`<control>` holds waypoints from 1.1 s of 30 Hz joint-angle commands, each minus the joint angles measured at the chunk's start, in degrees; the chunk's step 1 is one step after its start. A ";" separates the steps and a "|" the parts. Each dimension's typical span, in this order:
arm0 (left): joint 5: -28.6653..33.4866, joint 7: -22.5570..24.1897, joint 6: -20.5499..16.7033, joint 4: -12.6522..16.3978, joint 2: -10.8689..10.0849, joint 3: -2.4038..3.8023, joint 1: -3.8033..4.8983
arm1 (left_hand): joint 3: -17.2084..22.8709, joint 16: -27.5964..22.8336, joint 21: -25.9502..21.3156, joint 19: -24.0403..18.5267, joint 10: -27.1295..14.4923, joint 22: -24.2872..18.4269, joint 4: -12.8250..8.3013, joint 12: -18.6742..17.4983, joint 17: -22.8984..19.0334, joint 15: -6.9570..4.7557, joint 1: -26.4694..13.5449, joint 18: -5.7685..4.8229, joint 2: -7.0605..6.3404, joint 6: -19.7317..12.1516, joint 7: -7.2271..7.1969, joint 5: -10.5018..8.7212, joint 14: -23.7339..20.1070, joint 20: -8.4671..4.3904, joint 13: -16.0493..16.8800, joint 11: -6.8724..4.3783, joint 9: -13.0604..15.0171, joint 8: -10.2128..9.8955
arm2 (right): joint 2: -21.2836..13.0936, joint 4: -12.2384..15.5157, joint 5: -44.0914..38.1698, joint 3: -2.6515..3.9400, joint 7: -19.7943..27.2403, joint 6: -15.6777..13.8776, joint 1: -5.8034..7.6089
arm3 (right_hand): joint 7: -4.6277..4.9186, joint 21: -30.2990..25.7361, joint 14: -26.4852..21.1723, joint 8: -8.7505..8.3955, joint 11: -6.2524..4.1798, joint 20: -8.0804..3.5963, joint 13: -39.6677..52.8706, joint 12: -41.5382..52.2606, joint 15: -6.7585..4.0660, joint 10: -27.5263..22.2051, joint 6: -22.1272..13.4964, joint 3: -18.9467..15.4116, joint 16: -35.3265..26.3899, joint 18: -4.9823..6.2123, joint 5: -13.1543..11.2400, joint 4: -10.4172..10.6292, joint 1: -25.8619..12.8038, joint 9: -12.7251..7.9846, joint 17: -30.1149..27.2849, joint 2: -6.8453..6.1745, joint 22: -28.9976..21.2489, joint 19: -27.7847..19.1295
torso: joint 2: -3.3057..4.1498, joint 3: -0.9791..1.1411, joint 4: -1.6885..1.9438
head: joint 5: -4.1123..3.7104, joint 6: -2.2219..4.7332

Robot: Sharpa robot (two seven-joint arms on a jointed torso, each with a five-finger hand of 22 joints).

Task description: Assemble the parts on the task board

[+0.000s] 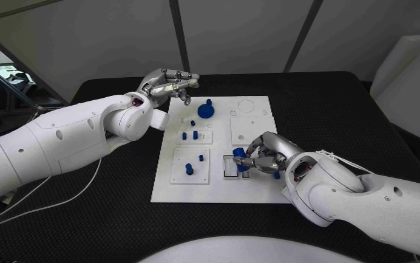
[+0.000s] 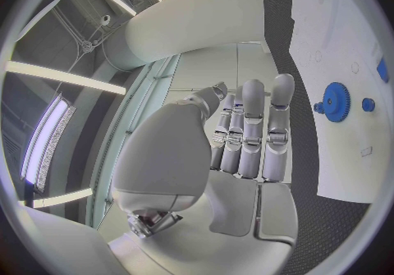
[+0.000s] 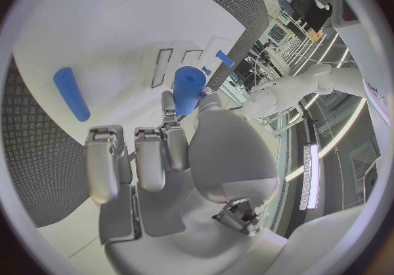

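Note:
The white task board [image 1: 219, 184] lies in the middle of the black table. My right hand [image 1: 267, 153] rests over the board's near right part and pinches a short blue cylinder [image 3: 189, 84] between thumb and finger, just above a white slotted block [image 1: 235, 167]. A blue rod [image 3: 71, 94] lies loose beside that hand. My left hand [image 1: 170, 84] hovers off the board's far left corner with its fingers [image 2: 250, 127] partly curled and nothing in them. A blue gear [image 1: 206, 110] stands on the board near it, also seen as the gear [image 2: 335, 101] past the fingertips.
Small blue pegs [image 1: 188, 135] stand in a white block at the board's left, and another peg [image 1: 188, 168] stands in the block nearer me. Black table surface [image 1: 332, 105] stretches around the board on all sides.

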 commanded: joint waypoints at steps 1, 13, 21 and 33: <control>0.22 0.15 0.67 0.22 -0.04 0.05 0.09 | -0.25 -0.28 -0.10 -0.31 -0.26 -0.06 -0.18 0.31 -0.06 -0.02 0.12 3.01 0.57 -0.36 0.00 -0.34 -0.43 0.06 0.07 -0.09 0.01 -0.04 | 0.66 -0.41 1.81 0.05 0.03 2.83 0.08 | -1.05 0.16 4.74 0.30 -0.55 -0.47 4.39 -0.33 -0.56 0.03 1.66 -0.58 0.06 -0.42 -0.47 -0.01 -1.23 0.51 8.99 -0.11 15.10 6.14 | 0.00 -0.01 -0.05 | 0.16 -0.04; 0.22 -0.02 0.82 0.34 -0.16 0.05 0.10 | -0.25 -0.28 -0.10 -0.31 -0.26 -0.06 -0.18 0.31 -0.06 -0.02 0.12 3.01 0.57 -0.36 0.00 -0.34 -0.43 0.06 0.07 -0.09 0.01 -0.04 | 2.35 -2.11 1.71 0.06 -0.12 3.33 0.08 | -1.20 0.16 4.62 0.76 -0.72 -0.71 2.90 -2.44 -0.74 -0.75 1.22 -3.42 -0.25 -0.42 -4.64 0.00 -4.97 2.21 8.42 -0.57 15.10 6.14 | -0.06 -0.04 -0.04 | 0.59 0.01; 0.22 -0.11 0.79 0.44 -0.32 0.05 0.11 | -0.30 -0.28 -0.27 -0.35 -0.36 -0.17 -0.15 0.41 -0.13 -0.01 0.05 3.03 0.63 -0.41 0.01 -0.33 -0.44 0.07 0.08 -0.08 0.01 -0.02 | 2.85 -2.79 1.04 0.06 0.24 3.25 0.08 | -0.83 0.16 4.45 0.93 -0.37 -0.43 0.35 -5.94 -0.44 -2.42 -0.13 -1.72 -0.73 -0.42 -15.32 0.24 -11.08 3.97 7.63 -4.83 15.10 6.14 | -0.03 -0.02 -0.07 | 0.76 0.11; 0.22 -0.16 0.76 0.52 -0.56 0.05 0.11 | -0.30 -0.28 -0.27 -0.35 -0.36 -0.17 -0.15 0.41 -0.13 -0.01 0.05 3.03 0.63 -0.41 0.01 -0.33 -0.44 0.07 0.08 -0.08 0.01 -0.02 | 2.09 -1.84 -0.65 0.05 1.59 2.94 0.08 | -1.07 0.16 4.47 1.52 -0.53 -0.51 0.00 -6.65 -0.58 -2.42 -0.11 2.71 -0.85 -0.42 -12.51 -0.47 -8.46 5.44 7.61 -5.17 15.10 6.14 | -0.01 0.00 -0.14 | 0.79 0.00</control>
